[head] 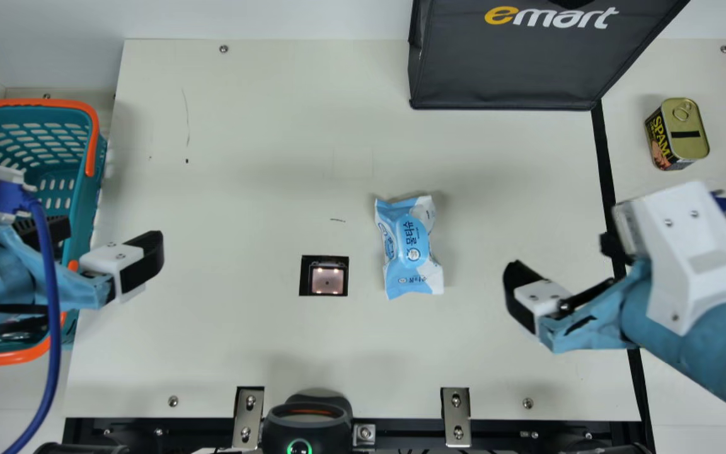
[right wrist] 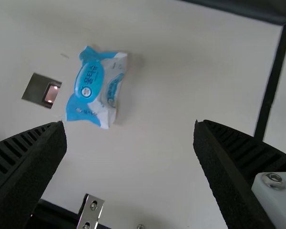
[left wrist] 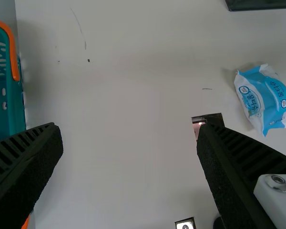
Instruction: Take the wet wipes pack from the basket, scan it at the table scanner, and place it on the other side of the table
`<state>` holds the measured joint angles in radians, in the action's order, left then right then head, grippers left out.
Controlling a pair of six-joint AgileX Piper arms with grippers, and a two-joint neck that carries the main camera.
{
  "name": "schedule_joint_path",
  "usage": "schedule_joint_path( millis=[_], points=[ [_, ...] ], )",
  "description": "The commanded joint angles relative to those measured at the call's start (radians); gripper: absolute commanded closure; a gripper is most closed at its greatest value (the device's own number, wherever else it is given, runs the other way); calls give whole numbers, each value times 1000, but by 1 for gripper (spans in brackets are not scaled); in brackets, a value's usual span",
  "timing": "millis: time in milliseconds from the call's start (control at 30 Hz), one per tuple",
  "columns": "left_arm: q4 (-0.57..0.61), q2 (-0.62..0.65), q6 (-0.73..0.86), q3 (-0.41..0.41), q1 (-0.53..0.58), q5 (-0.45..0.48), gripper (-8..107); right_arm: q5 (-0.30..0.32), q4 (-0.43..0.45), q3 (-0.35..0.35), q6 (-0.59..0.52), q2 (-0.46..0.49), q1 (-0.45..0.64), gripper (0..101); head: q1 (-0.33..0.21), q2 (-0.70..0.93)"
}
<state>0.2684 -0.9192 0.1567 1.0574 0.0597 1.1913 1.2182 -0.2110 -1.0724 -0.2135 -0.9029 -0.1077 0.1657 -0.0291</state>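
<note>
Your wet wipes pack (head: 409, 246), soft, blue and white, is lying on the cream counter (head: 243, 157) near its middle, its long side running from the far edge toward the near one. Just to the left of it, well apart from your basket, the small square scanner (head: 327, 277) is showing a pale, lit window set in black. Your left pincer (head: 108, 236) is hovering at the counter's left, its two black ribbed fingers standing wide apart with nothing between them; its outer finger seems to be hanging over the teal basket (head: 94, 195) with the orange handle, though the arm is partly covering that spot. Your right pincer (head: 564, 255) is hovering to the right of the pack, also open and empty, touching neither pack nor scanner. Beyond it, across a black strip (head: 604, 164), a can (head: 689, 129) with a gold lid and ring pull is standing on the far right. A dark bag (head: 501, 69) is standing at the far edge, and a rounded black device (head: 306, 425) with a glowing green ring is sitting at the near edge.
</note>
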Motion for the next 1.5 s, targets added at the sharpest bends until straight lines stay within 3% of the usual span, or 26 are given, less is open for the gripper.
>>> schedule_joint_path(
  millis=[0, 167, 300, 767, 1467],
  points=[
    [0, 0, 0, 0, 0, 0, 9, 2, -28, 13, -45, -29, 7, 6, -27, 2],
    [0, 0, 0, 0, 0, 0, 9, 2, -46, 21, -73, -105, 5, 6, -27, 2],
    [0, 0, 0, 0, 0, 0, 9, -6, -26, 7, -32, -172, -40, 6, -27, 2],
    [0, 0, 0, 0, 0, 0, 9, -144, 87, -26, 313, -418, -314, 6, -27, 2],
    [0, 0, 0, 0, 0, 0, 9, -287, 323, -76, 786, -693, -544, 6, -27, 2]
  ],
)
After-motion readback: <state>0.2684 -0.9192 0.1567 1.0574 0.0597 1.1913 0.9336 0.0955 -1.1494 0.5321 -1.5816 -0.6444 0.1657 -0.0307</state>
